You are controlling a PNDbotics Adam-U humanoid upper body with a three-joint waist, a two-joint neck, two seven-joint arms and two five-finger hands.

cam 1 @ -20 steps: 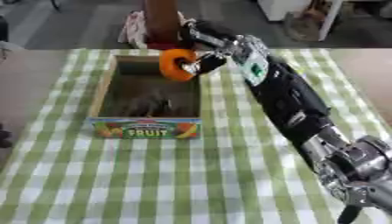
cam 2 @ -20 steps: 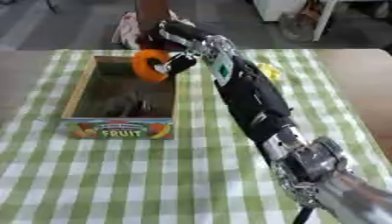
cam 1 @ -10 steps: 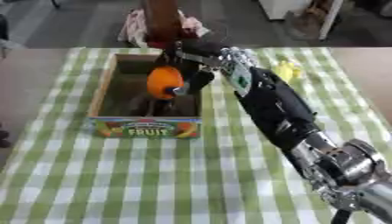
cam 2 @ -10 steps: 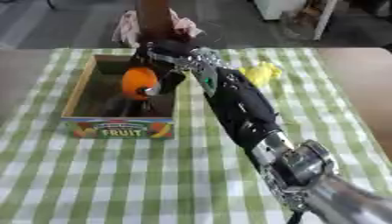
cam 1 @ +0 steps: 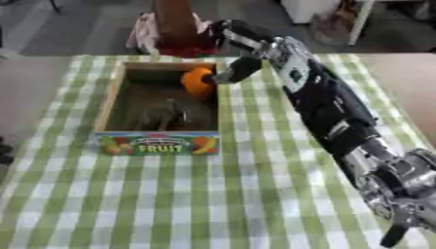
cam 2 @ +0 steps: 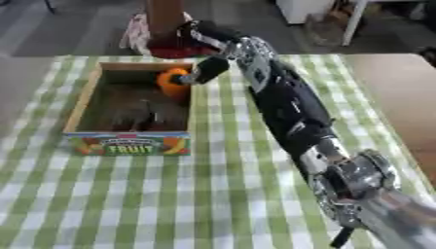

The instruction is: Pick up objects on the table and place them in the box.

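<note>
A wooden box with a "FRUIT" label on its front stands on the green checked cloth at the left. Inside it, at the far right corner, an orange round fruit sits low against the right wall. My right hand reaches in over that wall from the right, its dark thumb against the fruit's right side, its other fingers spread open above. Dark things lie on the box floor nearer the front; I cannot make them out. My left hand just shows at the left edge of the left eye view.
A brown upright post with pink cloth and something red at its foot stands just behind the box. Bare wooden tabletop lies to the right of the cloth. My right arm spans the cloth's right half.
My right hand has carried the orange fruit from above the box's right rim down into the box, then toward its far right corner.
</note>
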